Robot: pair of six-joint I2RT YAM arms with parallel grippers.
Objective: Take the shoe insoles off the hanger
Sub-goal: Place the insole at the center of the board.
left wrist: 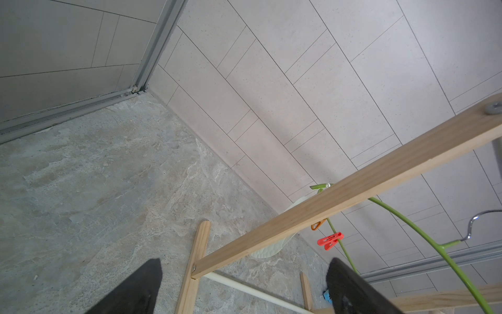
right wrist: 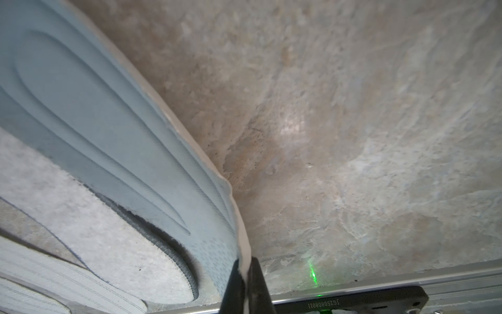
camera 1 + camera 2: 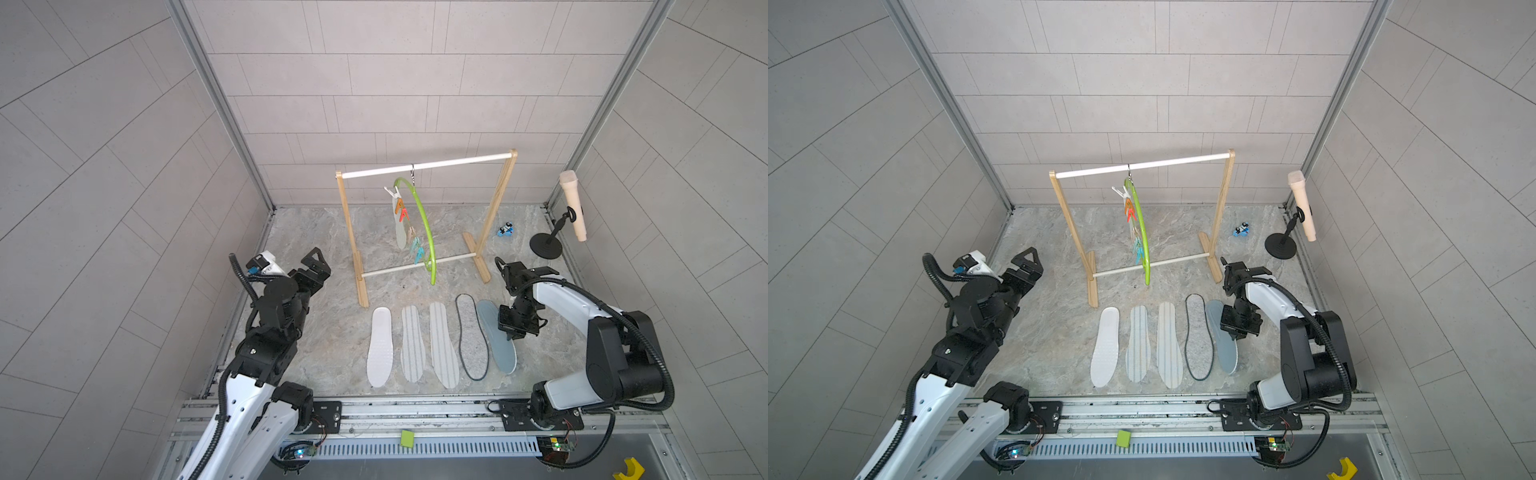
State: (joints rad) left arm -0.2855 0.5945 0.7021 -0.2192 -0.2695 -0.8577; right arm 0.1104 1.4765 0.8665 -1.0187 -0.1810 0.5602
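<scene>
Four insoles (image 3: 380, 349) lie in a neat row at the front of the desk (image 3: 316, 332). The right jaws are pinched shut on the edge of the blue-grey insole (image 3: 503, 353), likely to lay it beside them. The left jaws stand wide open (holding nothing), raised toward the rack (image 3: 351, 237). Farther back, the mint insole (image 3: 400, 235) hangs clipped to the green hanger (image 3: 424, 226).

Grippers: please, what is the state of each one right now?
Left gripper: open, holding nothing.
Right gripper: closed on the edge of the blue-grey insole.
</scene>
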